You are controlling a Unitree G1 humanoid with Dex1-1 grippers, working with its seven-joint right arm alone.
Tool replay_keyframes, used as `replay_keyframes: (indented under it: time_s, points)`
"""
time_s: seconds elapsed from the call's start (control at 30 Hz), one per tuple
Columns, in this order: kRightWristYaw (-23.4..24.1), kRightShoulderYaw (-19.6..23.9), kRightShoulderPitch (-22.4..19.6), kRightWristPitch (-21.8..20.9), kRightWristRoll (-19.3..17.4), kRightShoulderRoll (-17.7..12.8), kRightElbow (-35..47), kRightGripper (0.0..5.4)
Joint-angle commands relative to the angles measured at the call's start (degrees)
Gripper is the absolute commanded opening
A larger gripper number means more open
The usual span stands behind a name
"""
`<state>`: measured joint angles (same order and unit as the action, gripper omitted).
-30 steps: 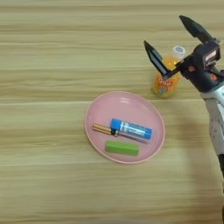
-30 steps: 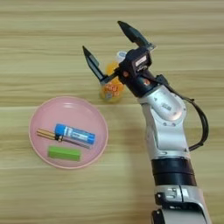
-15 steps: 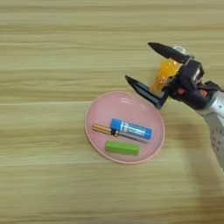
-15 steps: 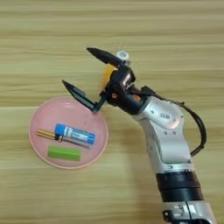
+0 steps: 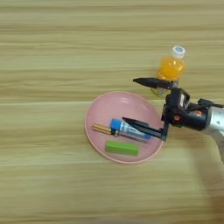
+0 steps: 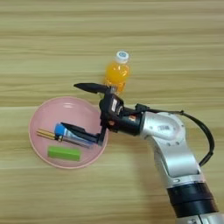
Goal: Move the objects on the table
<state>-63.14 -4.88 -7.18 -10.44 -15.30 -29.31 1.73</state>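
Note:
The orange-drink bottle with its white cap stands upright on the table, just behind the pink plate. In the plate lie the blue tube, the green block and the yellow-handled screwdriver. My right gripper is open wide and reaches left over the plate's right half. Its lower finger lies across the blue tube's right end. The upper finger passes in front of the bottle's base. Nothing is held.
The silver forearm comes in from the lower right and crosses the table beside the plate. Bare wood stretches to the left of the plate and along the far edge.
The open gripper has swung from around the bottle down and left over the plate. The bottle stays standing where it was; the things in the plate have not moved.

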Motion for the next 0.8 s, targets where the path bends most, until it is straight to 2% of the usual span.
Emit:
replay_keyframes:
  time_s: [0.03, 0.37, 0.8]
  points:
    - [0.96, 0.04, -1.71, 0.61, 2.12, -2.62, 0.89, 5.36]
    - [1.15, -1.41, -1.79, 1.47, 6.26, -3.04, -1.49, 5.36]
    - [4.47, -2.46, -3.76, 3.32, 11.18, -2.52, -4.94, 5.36]
